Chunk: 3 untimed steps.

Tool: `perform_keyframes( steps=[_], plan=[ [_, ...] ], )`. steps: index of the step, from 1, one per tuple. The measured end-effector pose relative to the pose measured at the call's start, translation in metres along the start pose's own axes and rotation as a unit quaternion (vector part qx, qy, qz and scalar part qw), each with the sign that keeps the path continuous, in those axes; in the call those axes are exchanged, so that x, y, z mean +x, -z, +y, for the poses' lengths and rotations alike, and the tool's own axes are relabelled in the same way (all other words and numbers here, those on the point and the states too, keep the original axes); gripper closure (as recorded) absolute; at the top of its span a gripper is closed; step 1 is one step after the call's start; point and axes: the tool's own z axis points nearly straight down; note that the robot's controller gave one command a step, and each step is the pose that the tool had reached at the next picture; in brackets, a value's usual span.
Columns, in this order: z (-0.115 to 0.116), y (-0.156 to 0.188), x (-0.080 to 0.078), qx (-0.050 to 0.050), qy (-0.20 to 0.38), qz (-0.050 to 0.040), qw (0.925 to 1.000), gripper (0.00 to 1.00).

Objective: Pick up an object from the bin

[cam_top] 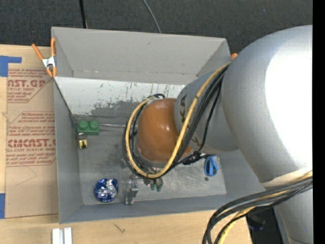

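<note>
Presently gripper (132,187) sits low near front wall of bin (142,55), likely positioned for a grasp. Orange wrist cover (157,131) hides most of it; open or closed, cannot tell. Nothing seen held.

- Nearest: blue-silver foil ball (105,189) just beside, small green piece (155,185) near.
- Well apart: green block (87,127), blue item (210,165).
- Front wall limits approach.

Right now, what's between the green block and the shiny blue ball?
In the camera view, a small yellow piece under the green block, then bare floor to the shiny blue ball.
</note>
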Motion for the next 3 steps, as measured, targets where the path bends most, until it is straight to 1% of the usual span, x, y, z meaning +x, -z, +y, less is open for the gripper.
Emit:
perform_keyframes(
  steps=[1,2,3],
  plan=[
    [0.056,0.000,0.001,0.001,0.066,0.0001,0.9978,0.00],
    [0.055,0.001,0.001,0.000,0.064,0.0010,0.9979,1.00],
    [0.055,0.205,-0.019,0.000,0.195,0.0024,0.9807,1.00]
  ],
)
